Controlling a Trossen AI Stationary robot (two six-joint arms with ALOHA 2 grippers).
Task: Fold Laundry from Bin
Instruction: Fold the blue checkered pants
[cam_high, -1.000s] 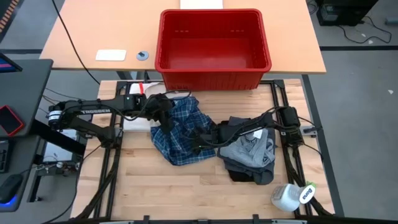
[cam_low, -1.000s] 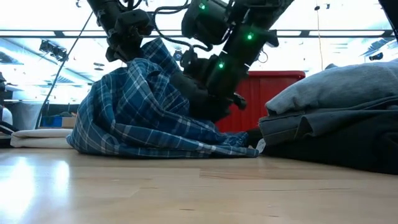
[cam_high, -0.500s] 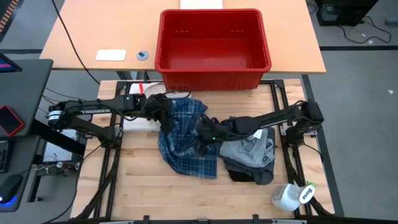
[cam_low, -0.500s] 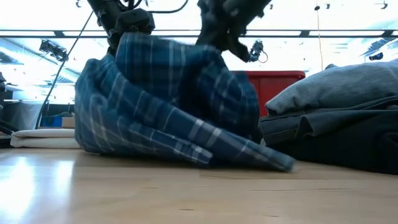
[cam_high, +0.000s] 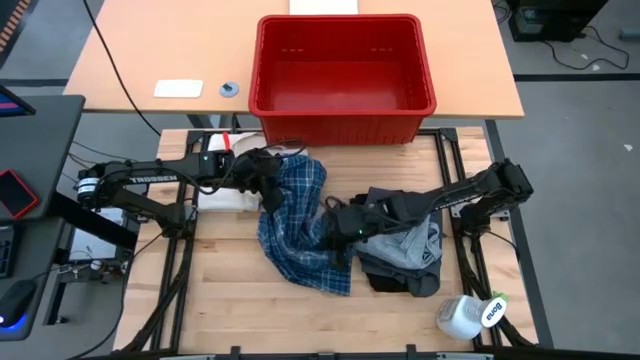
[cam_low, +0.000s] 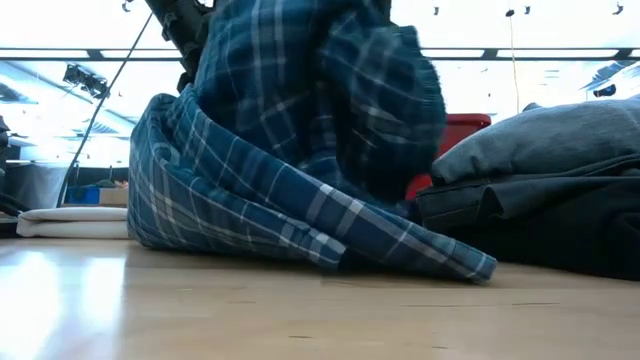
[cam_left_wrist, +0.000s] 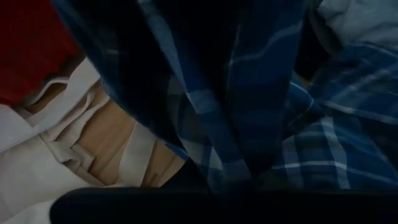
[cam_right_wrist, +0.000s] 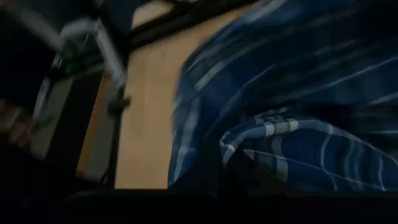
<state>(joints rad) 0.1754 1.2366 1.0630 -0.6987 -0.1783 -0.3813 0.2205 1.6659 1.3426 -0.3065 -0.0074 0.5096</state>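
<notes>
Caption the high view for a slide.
Both end effectors, left and right, grip the plaid shirt beside folded garments, red bin empty.

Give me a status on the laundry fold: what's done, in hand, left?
Done: the red bin looks emptied, and grey and dark garments sit stacked on the table's right side. In hand: the plaid shirt, lifted between the left gripper and the right gripper, both shut on it. Left: spreading and folding that shirt, still bunched.

Both arms raised over mid-table, left gripper (cam_high: 268, 190) and right gripper (cam_high: 338, 228) clamped.
</notes>
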